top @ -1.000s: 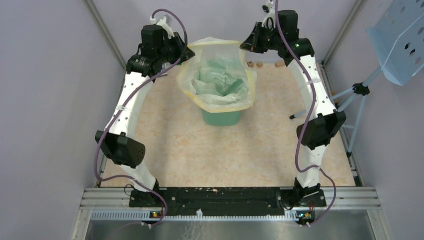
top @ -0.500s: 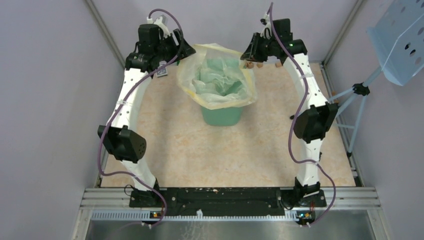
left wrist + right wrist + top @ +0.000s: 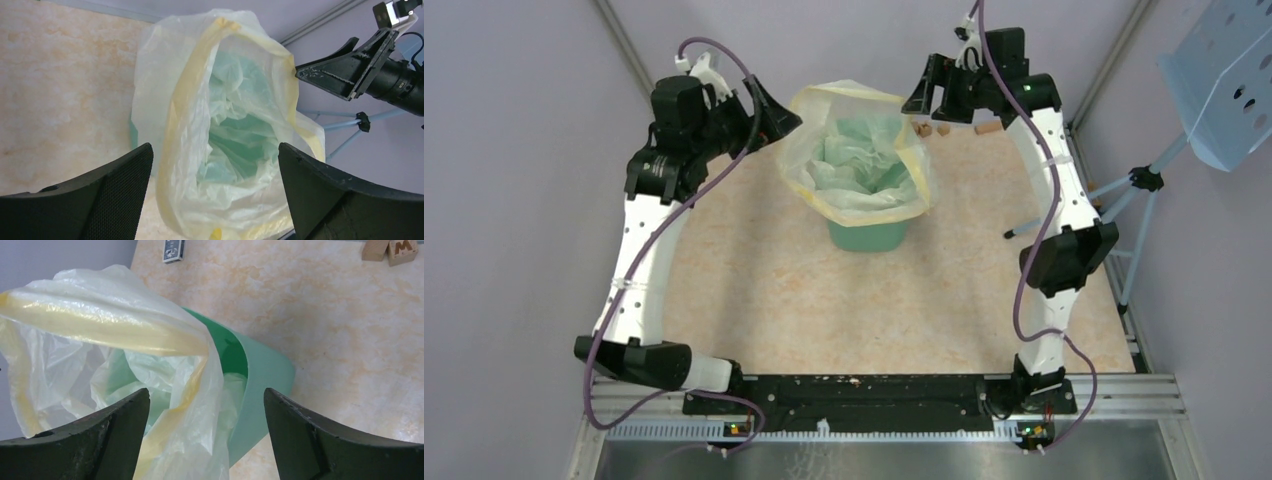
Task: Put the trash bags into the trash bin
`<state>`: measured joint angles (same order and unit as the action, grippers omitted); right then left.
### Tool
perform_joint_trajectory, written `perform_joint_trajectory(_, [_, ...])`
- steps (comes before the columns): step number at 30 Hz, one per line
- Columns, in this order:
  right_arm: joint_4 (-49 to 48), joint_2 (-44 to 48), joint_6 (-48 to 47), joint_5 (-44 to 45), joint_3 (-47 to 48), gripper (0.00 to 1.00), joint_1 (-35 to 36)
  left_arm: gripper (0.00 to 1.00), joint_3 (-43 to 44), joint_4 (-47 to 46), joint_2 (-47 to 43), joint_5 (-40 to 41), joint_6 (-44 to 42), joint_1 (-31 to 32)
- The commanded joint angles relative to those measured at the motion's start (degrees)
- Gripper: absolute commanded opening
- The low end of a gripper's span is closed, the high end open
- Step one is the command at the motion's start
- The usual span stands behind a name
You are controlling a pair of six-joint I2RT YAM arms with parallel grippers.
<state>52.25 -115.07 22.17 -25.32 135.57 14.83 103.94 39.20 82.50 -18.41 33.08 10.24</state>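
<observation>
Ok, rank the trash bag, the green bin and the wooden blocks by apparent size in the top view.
1. Trash bag: largest, flaring wide.
2. Bin: only its lower wall shows beneath the bag.
3. Wooden blocks at the far back: smallest, alike among themselves.

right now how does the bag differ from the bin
The bag is translucent pale yellow; the bin is opaque mint green. The bag is crinkled and limp; the bin has smooth, stiff-looking walls. The bag's rim spreads wider than the bin's mouth. Both open upward, the bag lining the bin.
</observation>
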Motion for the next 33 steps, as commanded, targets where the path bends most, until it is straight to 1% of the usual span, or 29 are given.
perform_joint_trajectory(1, [4.19,4.24,-3.24,-0.31,3.30,0.84,1.17,0.99,-4.57,4.93,-4.53,2.25,1.99,0.04])
perform_joint_trajectory(5, [8.20,5.03,-6.81,5.62,4.81,0.85,4.65,0.99,-9.52,7.06,-8.27,2.25,1.99,0.04])
perform_joint_trajectory(8, [10.01,6.51,-7.56,10.86,5.21,0.85,6.22,0.99,-14.12,6.53,-11.18,0.14,2.75,0.04])
perform_joint_trajectory(13, [9.60,11.43,-10.05,18.04,3.23,0.85,10.25,0.99,-22.82,-0.12,-14.91,-5.38,6.75,0.04])
perform_joint_trajectory(14, [9.17,12.37,-10.54,19.25,2.92,0.85,11.50,0.97,-24.29,-1.98,-15.32,-6.59,7.66,0.04])
perform_joint_trajectory(16, [8.62,13.80,-10.43,20.02,3.13,0.80,13.24,0.92,-26.22,-4.85,-15.77,-7.59,9.70,0.04])
perform_joint_trajectory(18, [7.87,14.79,-9.87,18.74,3.45,0.69,15.25,0.85,-26.87,-6.62,-15.87,-8.24,10.00,0.04])
perform_joint_trajectory(20, [6.77,15.35,-9.26,17.26,3.27,0.65,17.43,0.73,-26.82,-7.11,-15.87,-8.34,9.64,0.04])
perform_joint_trajectory(23, [5.27,15.03,-8.53,14.46,2.02,0.62,21.30,0.53,-26.60,-7.21,-16.10,-8.26,9.02,0.04])
perform_joint_trajectory(26, [4.11,13.46,-8.34,13.44,0.39,0.58,25.24,0.35,-26.68,-6.83,-16.61,-8.47,8.65,0.07])
perform_joint_trajectory(29, [2.36,12.10,-7.67,13.48,-1.91,0.56,27.57,0.21,-26.39,-5.64,-16.91,-8.34,8.10,0.04])
perform_joint_trajectory(33, [-0.72,10.38,-6.45,13.29,-4.66,0.55,28.18,0.02,-25.30,-4.27,-17.26,-8.11,7.22,0.04])
